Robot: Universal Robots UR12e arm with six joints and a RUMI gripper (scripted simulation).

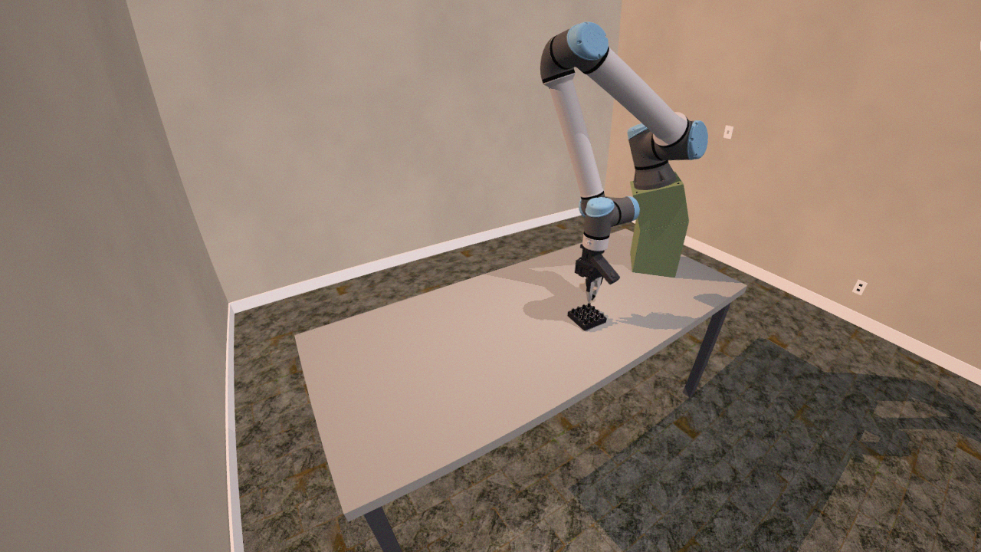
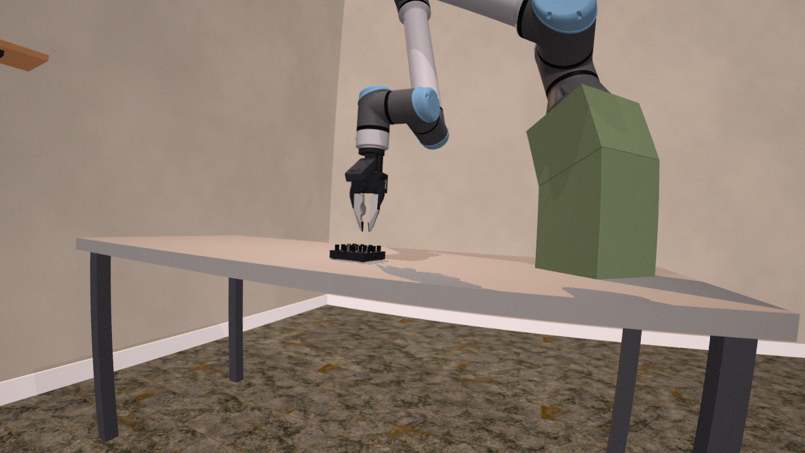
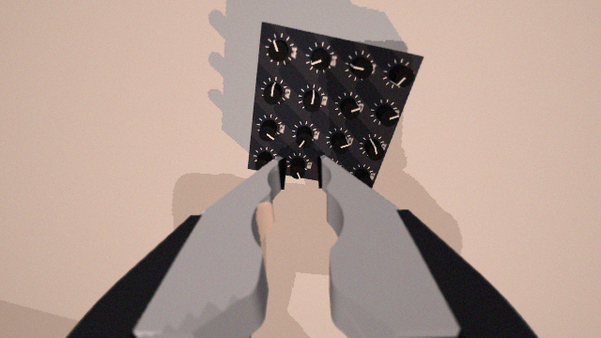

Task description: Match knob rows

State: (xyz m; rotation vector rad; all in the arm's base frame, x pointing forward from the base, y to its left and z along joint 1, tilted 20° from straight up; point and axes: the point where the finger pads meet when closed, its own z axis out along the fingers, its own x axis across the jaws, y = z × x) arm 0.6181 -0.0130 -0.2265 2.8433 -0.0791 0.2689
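The black knob box (image 1: 580, 325) (image 2: 348, 256) (image 3: 338, 80) lies on the table, tilted in the wrist view. It bears four lines of four knobs with white pointers. My gripper (image 1: 589, 302) (image 2: 365, 227) (image 3: 301, 159) hangs above the box, fingers a small gap apart, holding nothing. In the wrist view one near-edge knob (image 3: 298, 164) shows between the fingertips, its pointer toward the lower edge. The knob (image 3: 265, 158) left of it is partly covered; the one to its right is hidden by the finger. The labels are too blurred to read, and I cannot make out the socket.
The grey-topped table (image 1: 438, 384) (image 2: 225, 256) carries the box and the green arm pedestal (image 1: 658, 236) (image 2: 624, 219), which stands well off from the box. An orange-brown shelf (image 2: 22, 56) juts in at the far left of the exterior view.
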